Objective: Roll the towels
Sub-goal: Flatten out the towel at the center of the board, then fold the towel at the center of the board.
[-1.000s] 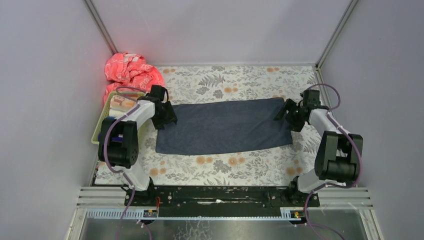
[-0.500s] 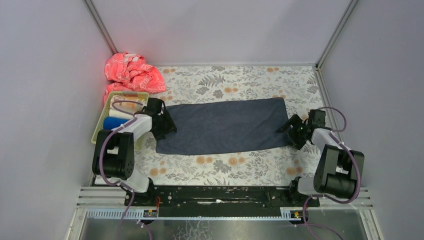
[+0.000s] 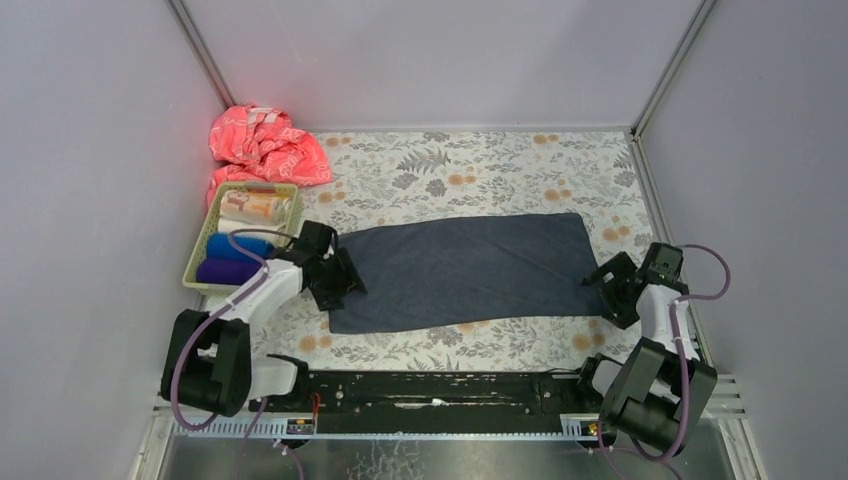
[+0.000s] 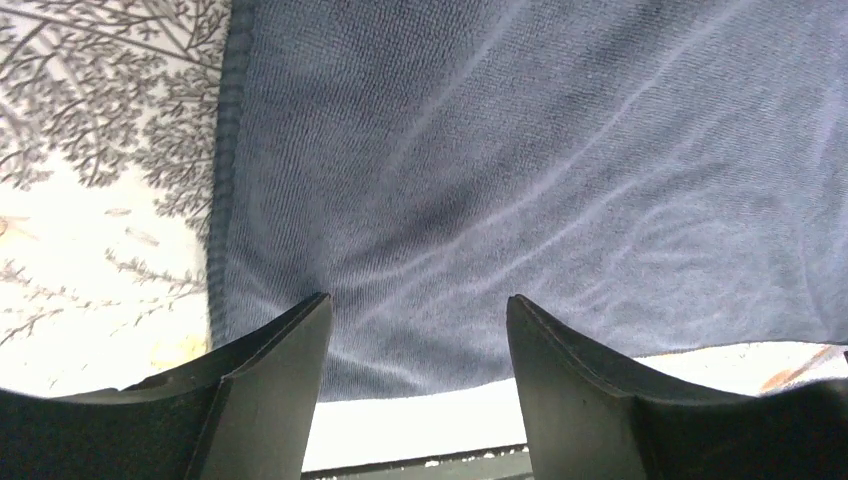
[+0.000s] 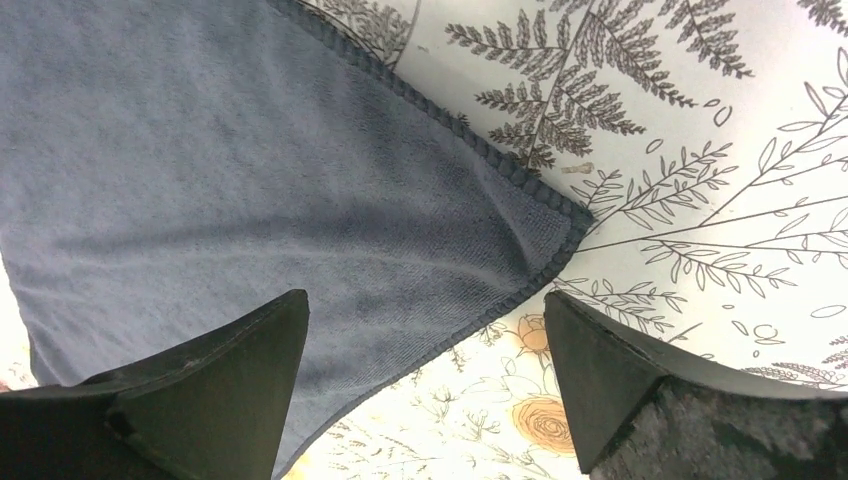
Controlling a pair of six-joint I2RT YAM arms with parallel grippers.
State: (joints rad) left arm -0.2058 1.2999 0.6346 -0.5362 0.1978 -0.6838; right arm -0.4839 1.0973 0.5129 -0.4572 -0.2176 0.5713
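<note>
Looking at the big grey towel [image 3: 460, 268], it's lying flat and fully spread across the middle of the floral cover [image 3: 480, 160], long side running left to right. No fold or curl started on it that I can see.

Left gripper [image 4: 414, 305] sits low over the towel's left end, near the front corner. Its fingers are apart, with cloth lying between them, and nothing looks pinched. A few wrinkles run toward that spot, so it might be pressing down a bit, hard to say.

Right gripper [image 5: 425, 305] is over the front right corner, fingers spread wide, with the hemmed corner right in the gap and not grabbed.

Progress-wise, the basket [image 3: 258, 186] on the left already has four rolls in it: two cream ones [image 3: 255, 207], a blue one [image 3: 232, 247] and a purple one [image 3: 222, 271]. I'd call those done.

Still left: rolling this grey one, which hasn't begun, and maybe the crumpled pink cloth [image 3: 262, 145] in the back left corner, if that counts as a towel. I'd guess roughly two thirds done.
</note>
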